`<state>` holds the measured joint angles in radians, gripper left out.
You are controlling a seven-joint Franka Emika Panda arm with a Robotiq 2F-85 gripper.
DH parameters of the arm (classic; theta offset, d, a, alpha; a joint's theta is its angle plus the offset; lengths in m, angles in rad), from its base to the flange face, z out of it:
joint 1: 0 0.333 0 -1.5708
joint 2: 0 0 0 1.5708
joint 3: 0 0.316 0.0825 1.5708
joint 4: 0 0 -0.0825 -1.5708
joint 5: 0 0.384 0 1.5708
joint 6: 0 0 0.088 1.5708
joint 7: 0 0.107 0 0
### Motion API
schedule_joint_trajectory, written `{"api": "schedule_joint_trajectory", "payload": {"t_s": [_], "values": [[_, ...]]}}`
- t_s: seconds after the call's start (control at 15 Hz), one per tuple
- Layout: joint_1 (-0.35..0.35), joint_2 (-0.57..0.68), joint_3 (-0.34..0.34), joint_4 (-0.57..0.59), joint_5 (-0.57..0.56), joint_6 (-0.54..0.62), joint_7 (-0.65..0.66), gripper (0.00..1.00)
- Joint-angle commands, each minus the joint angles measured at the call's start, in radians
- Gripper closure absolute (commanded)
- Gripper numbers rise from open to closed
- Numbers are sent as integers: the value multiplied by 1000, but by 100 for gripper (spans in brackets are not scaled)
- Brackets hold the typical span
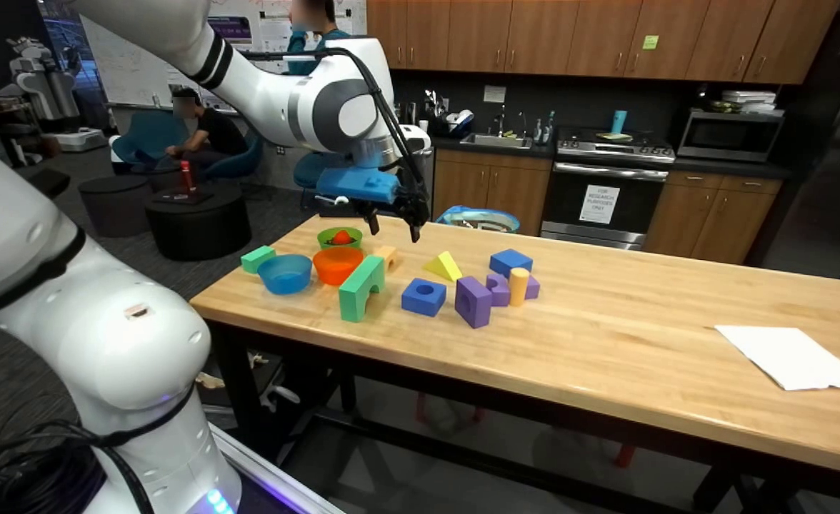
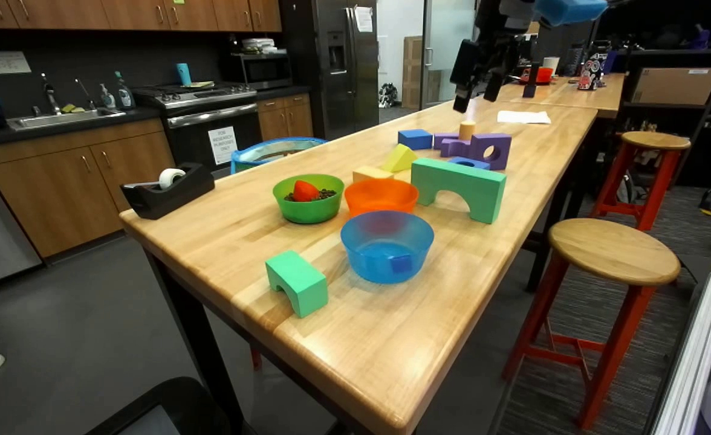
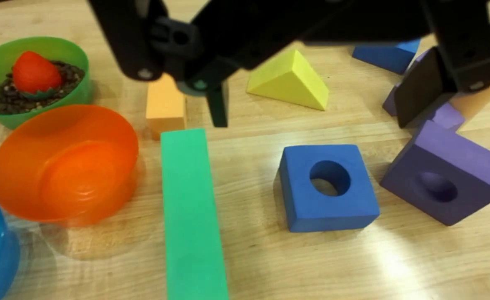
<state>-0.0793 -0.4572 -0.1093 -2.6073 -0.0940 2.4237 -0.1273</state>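
Observation:
My gripper (image 3: pixel 311 124) is open and empty, with its fingers wide apart above the table. It also shows in an exterior view (image 1: pixel 395 234), held above the blocks. Between the fingers in the wrist view lies a yellow wedge (image 3: pixel 288 81). A blue block with a round hole (image 3: pixel 328 187) lies just in front of it. A green arch block (image 3: pixel 193 216) and an orange-tan block (image 3: pixel 166 104) are near the left finger. A purple block with a hole (image 3: pixel 445 175) is near the right finger, which partly hides more purple pieces and a tan cylinder (image 3: pixel 476 100).
An orange bowl (image 2: pixel 381 196), a blue bowl (image 2: pixel 386 248) and a green bowl (image 2: pixel 308 205) holding a red strawberry-like thing and dark bits stand together. A small green arch (image 2: pixel 298 281) and a tape dispenser (image 2: pixel 168 187) are near the table end. White paper (image 1: pixel 791 353) lies farther along.

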Motion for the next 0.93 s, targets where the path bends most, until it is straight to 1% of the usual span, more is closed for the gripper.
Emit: {"api": "schedule_joint_trajectory", "payload": {"t_s": [0.0, 0.2, 0.33, 0.4, 0.8, 0.87], "values": [[-26, 15, -34, 50, 17, -32, -8, 0], [-37, 12, -59, 63, 28, -33, -17, 0], [-36, -4, -70, 50, 43, -22, -15, 0], [-40, 5, -55, 47, 24, -14, -5, 0], [-40, 5, -60, 47, 32, -14, -5, 0], [-54, 0, -42, 40, -17, -8, -9, 0]]}}
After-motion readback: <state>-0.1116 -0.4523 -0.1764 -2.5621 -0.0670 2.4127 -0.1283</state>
